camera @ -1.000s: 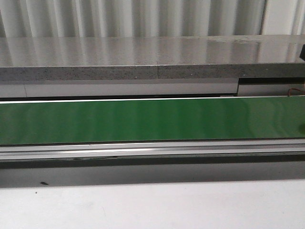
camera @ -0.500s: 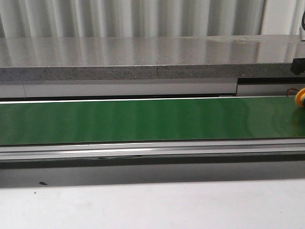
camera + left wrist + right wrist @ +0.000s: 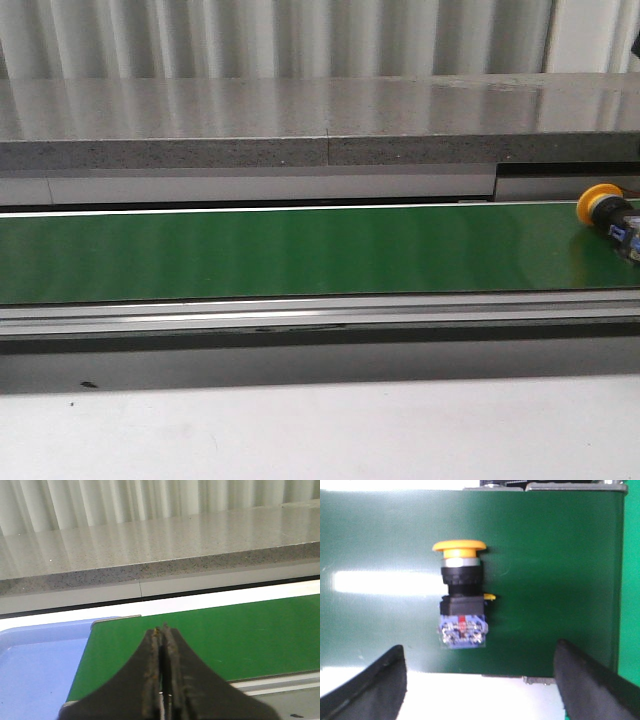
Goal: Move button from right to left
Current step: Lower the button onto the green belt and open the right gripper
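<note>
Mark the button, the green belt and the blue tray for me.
button [image 3: 461, 597]: right wrist view, on its black collar and body.
green belt [image 3: 300, 250]: front view, on its bare middle stretch.
blue tray [image 3: 35, 670]: left wrist view, on its bare floor.

Button [image 3: 610, 215] contact block cut off by front view's right edge.

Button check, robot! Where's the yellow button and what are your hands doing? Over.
Left end effector shut, empty. Right end effector open above button. Button lying on its side, far right of green belt. Nothing blocking.
</note>
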Available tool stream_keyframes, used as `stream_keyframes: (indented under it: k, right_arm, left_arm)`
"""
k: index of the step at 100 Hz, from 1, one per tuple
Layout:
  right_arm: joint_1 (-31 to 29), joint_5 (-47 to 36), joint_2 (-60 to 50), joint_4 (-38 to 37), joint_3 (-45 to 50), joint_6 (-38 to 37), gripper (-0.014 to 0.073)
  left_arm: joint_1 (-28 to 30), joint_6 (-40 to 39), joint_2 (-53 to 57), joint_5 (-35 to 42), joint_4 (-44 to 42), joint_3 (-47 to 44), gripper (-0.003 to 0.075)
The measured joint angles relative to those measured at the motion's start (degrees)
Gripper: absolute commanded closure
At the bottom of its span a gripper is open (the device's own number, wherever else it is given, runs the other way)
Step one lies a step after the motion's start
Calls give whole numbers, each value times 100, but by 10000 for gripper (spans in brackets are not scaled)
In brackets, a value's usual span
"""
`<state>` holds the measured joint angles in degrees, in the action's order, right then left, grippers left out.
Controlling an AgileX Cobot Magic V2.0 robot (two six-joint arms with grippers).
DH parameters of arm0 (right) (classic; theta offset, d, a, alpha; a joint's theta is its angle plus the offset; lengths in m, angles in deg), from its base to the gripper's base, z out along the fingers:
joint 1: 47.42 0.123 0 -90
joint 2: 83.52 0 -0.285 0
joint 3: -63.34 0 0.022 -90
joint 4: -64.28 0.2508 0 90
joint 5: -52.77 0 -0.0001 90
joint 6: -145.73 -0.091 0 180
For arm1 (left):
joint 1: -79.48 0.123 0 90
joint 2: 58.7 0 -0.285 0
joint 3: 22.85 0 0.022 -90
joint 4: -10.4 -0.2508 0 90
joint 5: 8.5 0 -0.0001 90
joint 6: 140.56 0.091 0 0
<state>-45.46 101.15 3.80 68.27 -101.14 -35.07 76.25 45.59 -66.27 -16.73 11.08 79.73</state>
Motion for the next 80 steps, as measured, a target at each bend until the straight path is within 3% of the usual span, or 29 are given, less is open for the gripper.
stream_keyframes:
  k: [12,25,80]
  right_arm:
    - [25,-449,-632,0,615,135,431]
    - [25,-857,-1299,0,1179,216,669]
    - [25,-1627,-4249,0,2992,265,662]
  left_arm:
    - [0,0,0,0,0,0,741]
    - [0,0,0,0,0,0,741]
    - [0,0,0,0,0,0,741]
